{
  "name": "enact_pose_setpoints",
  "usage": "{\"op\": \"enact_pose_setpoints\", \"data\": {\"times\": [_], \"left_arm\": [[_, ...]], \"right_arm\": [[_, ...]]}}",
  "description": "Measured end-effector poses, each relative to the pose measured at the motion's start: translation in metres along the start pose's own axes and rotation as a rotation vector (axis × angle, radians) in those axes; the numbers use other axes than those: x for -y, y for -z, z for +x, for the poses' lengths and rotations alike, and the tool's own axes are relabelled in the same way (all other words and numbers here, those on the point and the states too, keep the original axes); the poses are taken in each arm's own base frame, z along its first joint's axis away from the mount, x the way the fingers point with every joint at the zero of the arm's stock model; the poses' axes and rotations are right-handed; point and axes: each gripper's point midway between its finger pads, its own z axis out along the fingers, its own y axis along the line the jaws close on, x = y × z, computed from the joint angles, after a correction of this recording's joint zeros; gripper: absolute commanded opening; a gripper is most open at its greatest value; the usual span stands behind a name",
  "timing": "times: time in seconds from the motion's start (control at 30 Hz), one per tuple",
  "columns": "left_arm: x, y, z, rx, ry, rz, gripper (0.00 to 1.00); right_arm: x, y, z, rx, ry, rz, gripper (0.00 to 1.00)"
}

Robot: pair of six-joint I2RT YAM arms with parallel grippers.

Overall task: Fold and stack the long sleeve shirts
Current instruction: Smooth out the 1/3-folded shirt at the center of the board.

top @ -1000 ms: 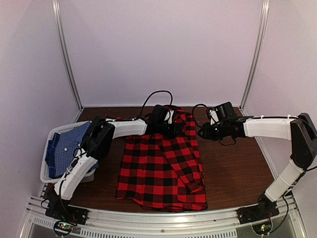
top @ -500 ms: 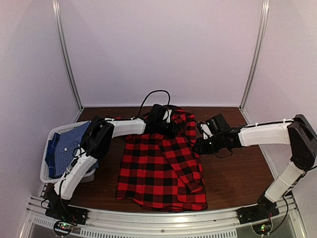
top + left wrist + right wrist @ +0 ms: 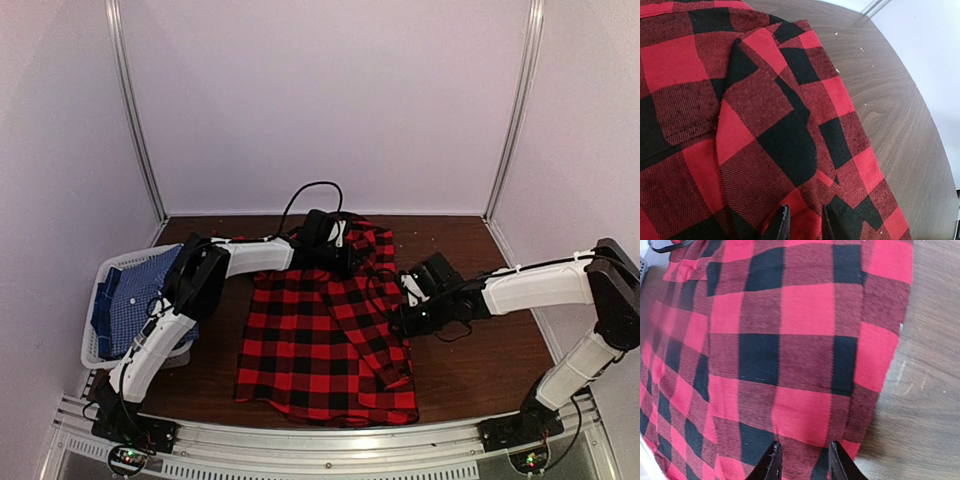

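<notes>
Two shirts, both found from above. Saw the plaid (image 3: 320,350) spread flat on the table (image 3: 480,350), midway across, collar end far, hem near, with one sleeve (image 3: 378,345) laid slantwise over its right half. Saw the blue check (image 3: 135,300) heaped in the basket (image 3: 93,340) at the left edge, well apart from the plaid.

Traced the left arm (image 3: 160,345) from its near-left base up past the basket, then rightward to the plaid's far end, and found the left gripper (image 3: 804,227) down at the collar area. Noted from its wrist camera two dark fingertips (image 3: 781,227) held only narrowly apart, with red-and-black cloth showing in the gap and a rounded fold of plaid lying just beyond. Could not tell whether pinching that cloth or merely resting on it.

Traced the right arm (image 3: 540,285) from the near-right base, stretched leftward and low to the plaid's right edge, about midway between collar and hem. Found the right gripper (image 3: 804,462) there with fingertips (image 3: 837,462) spread somewhat and gripping nothing, with one tip over plaid and the other at the cloth's border beside bare wood. Could not tell whether touching the cloth or just above it.
</notes>
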Motion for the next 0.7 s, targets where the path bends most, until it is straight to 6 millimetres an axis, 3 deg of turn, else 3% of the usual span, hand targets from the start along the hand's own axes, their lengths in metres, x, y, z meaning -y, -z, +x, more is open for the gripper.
{"op": "enact_pose_setpoints", "data": {"times": [0.5,0.7], "left_arm": [[0.002,0.000,0.001,-0.006,0.000,0.011,0.23],[0.001,0.000,0.001,-0.006,0.001,0.013,0.24]], "right_arm": [[0.009,-0.011,0.005,-0.003,-0.030,0.034,0.39],[0.009,-0.012,0.005,-0.002,-0.043,0.033,0.29]]}}
